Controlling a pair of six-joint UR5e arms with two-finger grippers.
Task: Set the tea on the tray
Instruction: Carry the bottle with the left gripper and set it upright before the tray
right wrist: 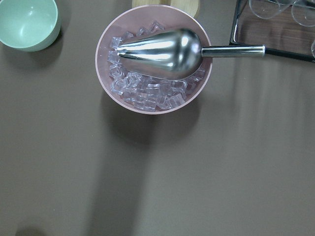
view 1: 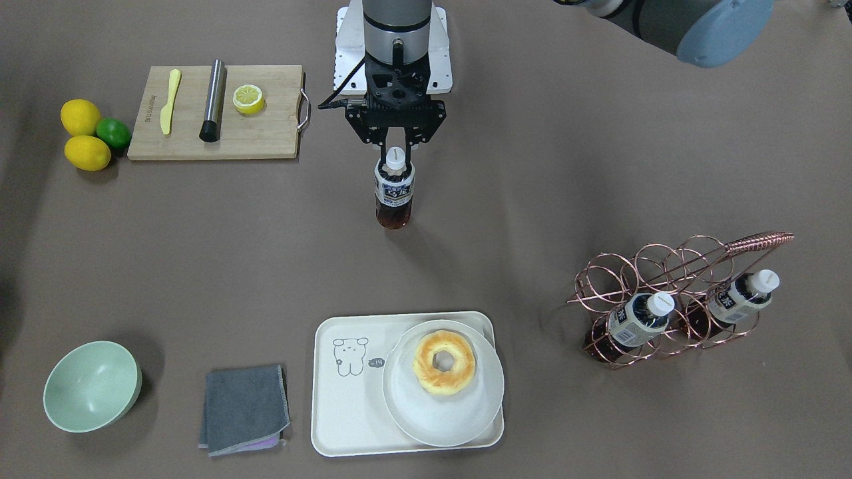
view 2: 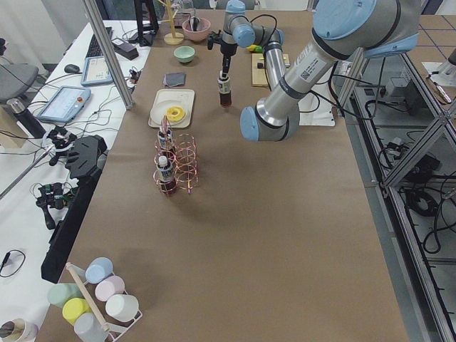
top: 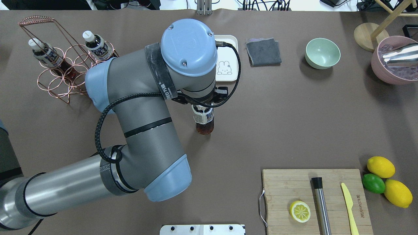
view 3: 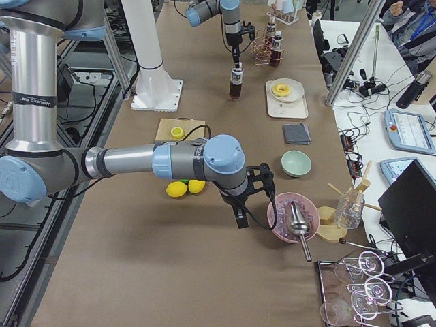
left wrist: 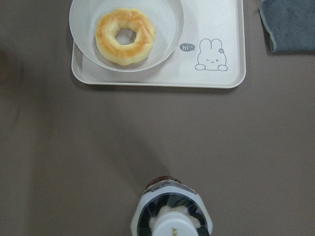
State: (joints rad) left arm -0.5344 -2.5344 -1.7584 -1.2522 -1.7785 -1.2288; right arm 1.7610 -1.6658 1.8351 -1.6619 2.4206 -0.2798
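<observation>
Holding upright tea bottle [view 1: 394,196] by its neck in clamped left gripper [view 1: 396,150]; tray [view 1: 346,412] well ahead. Cannot tell opening of right gripper [view 3: 241,219].

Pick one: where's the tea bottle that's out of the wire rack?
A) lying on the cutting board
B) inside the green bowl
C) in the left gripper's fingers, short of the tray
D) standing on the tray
C: the left gripper has its fingers shut on the neck of the tea, with bare table between it and the tray.
</observation>
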